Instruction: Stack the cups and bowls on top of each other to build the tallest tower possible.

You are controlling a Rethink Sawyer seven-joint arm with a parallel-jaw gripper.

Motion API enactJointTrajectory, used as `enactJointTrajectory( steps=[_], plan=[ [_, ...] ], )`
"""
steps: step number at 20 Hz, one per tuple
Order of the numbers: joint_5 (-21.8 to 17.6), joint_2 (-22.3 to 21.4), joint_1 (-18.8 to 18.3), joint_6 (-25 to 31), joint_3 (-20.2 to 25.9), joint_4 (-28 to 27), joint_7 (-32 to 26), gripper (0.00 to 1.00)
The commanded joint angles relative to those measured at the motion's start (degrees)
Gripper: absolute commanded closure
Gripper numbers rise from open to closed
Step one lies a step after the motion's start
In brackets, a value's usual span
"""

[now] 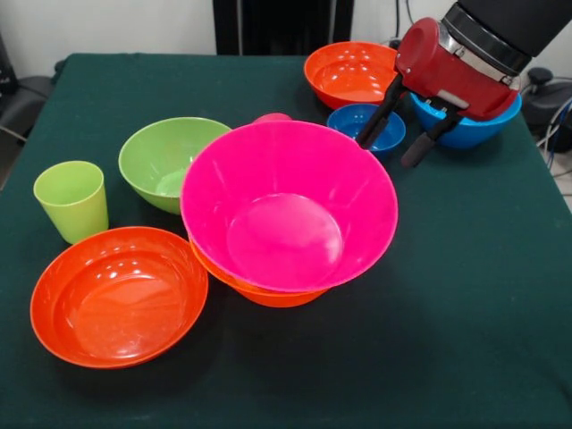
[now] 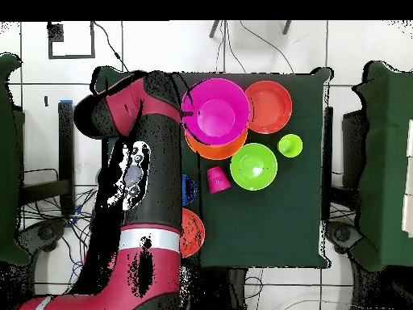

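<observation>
Dark green cloth [image 1: 483, 340] covering table. White tiled floor [image 2: 266, 295] with dark grout lines showing all round. Pale wall [image 1: 125, 25] standing behind, black upright panel [image 1: 281, 25] at its centre. Cables [image 2: 44, 214] trailing across floor at one side.

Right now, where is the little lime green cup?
In the front view the lime green cup stands upright at the table's left side, apart from the green bowl on its right, just behind the red-orange bowl.

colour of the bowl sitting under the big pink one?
Orange bowl, nested under the big pink bowl; its rim shows best in the front view.
</observation>
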Motion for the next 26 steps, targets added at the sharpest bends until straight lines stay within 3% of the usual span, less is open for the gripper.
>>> enactJointTrajectory(
  steps=[1,12,16,20,26],
  plan=[
    [1.94,0.69,-0.49,-2.48,3.94,5.56,4.57,0.00],
    [12.13,-11.76,1.65,-1.13,2.07,23.43,12.03,0.00],
    [18.25,-14.73,1.64,-6.64,1.32,32.02,18.46,0.00],
    [24.41,-16.37,0.95,-11.33,1.66,39.26,20.80,0.00],
    [28.67,-16.74,0.44,-14.60,1.51,43.82,21.43,0.00]
  ],
)
